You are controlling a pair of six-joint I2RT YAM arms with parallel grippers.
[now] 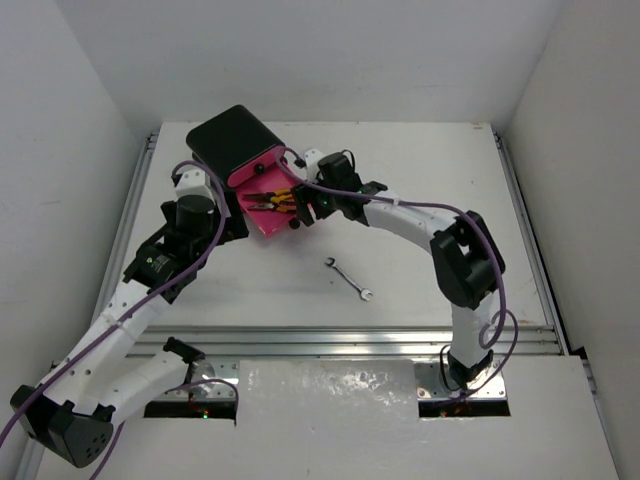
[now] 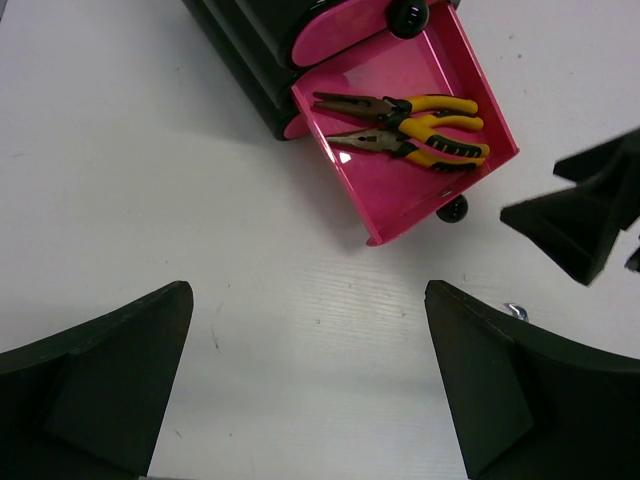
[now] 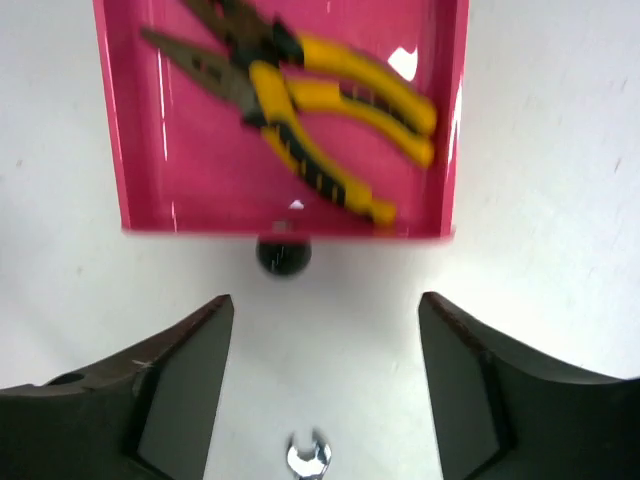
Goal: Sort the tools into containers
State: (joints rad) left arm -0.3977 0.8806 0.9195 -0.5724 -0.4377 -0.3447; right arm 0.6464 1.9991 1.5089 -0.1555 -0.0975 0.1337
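Observation:
A glossy black box point(image 1: 232, 138) holds the magenta containers; one drawer point(image 1: 262, 222) point(image 2: 395, 195) point(image 3: 200, 195) is pulled out. Two yellow-and-black pliers point(image 1: 281, 203) point(image 2: 410, 128) point(image 3: 310, 110) lie side by side inside it. A thin silver wrench point(image 1: 349, 278) lies on the table nearer the arms, and its open end point(image 3: 308, 460) shows under my right gripper. My right gripper point(image 1: 304, 214) point(image 3: 325, 300) hangs open and empty just in front of the drawer's black knob point(image 3: 283, 255). My left gripper point(image 1: 237, 223) point(image 2: 308, 292) is wide open over bare table, short of the drawer.
Closed pink drawer fronts point(image 2: 340, 35) with a black knob point(image 2: 408, 14) sit above the open one. The right gripper's black fingers point(image 2: 580, 220) show beside the drawer's corner in the left wrist view. White walls enclose the table; a metal rail point(image 1: 350, 340) runs along its near edge.

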